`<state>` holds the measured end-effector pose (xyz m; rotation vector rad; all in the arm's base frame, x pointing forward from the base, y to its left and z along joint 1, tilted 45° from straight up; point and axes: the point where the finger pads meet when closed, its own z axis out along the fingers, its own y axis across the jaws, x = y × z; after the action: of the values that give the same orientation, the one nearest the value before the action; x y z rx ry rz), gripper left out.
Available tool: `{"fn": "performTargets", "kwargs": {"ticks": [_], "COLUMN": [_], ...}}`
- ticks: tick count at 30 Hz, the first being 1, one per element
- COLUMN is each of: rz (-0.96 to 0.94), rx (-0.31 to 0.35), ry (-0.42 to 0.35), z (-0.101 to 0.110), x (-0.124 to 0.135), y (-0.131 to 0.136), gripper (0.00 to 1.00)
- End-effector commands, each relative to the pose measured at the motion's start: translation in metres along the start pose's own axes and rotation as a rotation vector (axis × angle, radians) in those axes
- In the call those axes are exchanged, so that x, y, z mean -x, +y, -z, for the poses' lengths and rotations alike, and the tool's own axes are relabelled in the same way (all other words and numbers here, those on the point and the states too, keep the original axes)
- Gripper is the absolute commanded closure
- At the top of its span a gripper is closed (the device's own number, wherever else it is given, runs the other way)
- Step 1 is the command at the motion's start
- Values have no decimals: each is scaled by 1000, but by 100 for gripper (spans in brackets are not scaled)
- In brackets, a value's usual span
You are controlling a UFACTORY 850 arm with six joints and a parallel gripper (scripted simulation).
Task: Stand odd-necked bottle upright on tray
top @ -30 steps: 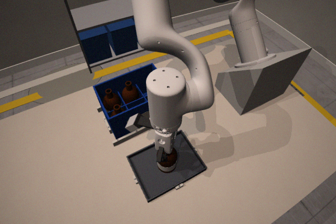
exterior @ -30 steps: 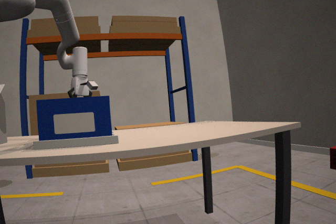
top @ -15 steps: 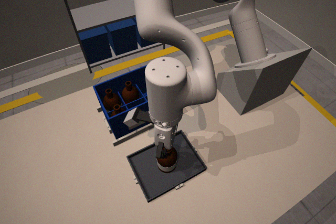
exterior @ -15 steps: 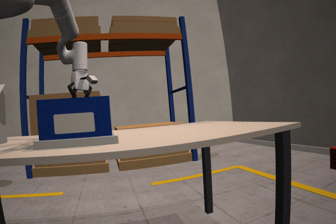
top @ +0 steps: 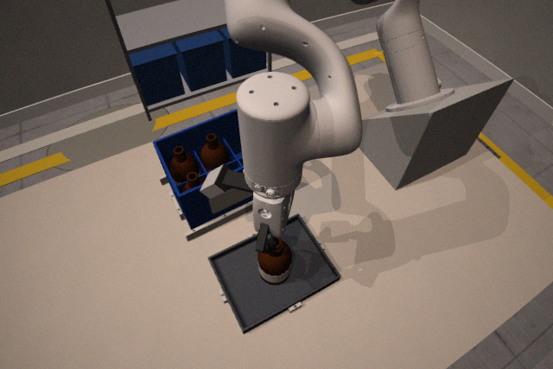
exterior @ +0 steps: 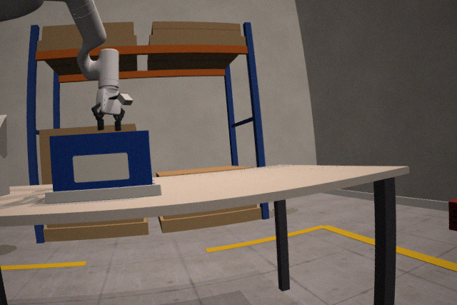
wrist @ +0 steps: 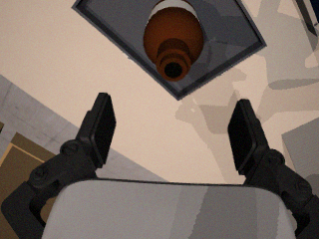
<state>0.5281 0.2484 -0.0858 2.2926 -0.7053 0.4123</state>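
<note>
A brown bottle with a white band [top: 274, 262] [wrist: 173, 35] stands upright on the dark grey tray [top: 232, 300] [wrist: 122, 47]. My gripper [exterior: 109, 126] [wrist: 172, 111] is open and empty, above the bottle, with its fingers clear of it. In the top view one finger hides part of the bottle's neck. The blue crate [top: 189, 211] [exterior: 99, 143] stands beside the tray. Three brown bottles show in its compartments: one at the back left [top: 181, 167], one to its right [top: 213, 153] and one in front [top: 192, 181]. The arm and wrist camera hide the rest of the crate.
The grey pedestal [top: 403, 143] carries the arm's base on the far side of the table [top: 111, 276] [exterior: 265, 183]. A pale rail [top: 219, 222] [exterior: 103, 194] runs along the crate's foot. Shelves with blue bins [top: 203, 63] and a rack with cartons [exterior: 195, 36] stand beyond the table.
</note>
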Motion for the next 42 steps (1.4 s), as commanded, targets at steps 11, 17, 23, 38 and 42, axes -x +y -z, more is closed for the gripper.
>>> {"fn": "performTargets", "kwargs": {"ticks": [11, 17, 23, 38, 42], "rz": [-1, -1, -1, -1, -1], "rx": [-2, -2, -2, -2, -2], "ry": [0, 0, 0, 0, 0], "z": [15, 16, 16, 16, 16], "x": [0, 0, 0, 0, 0], "y": [0, 0, 0, 0, 0], "gripper": [0, 0, 100, 100, 100]}}
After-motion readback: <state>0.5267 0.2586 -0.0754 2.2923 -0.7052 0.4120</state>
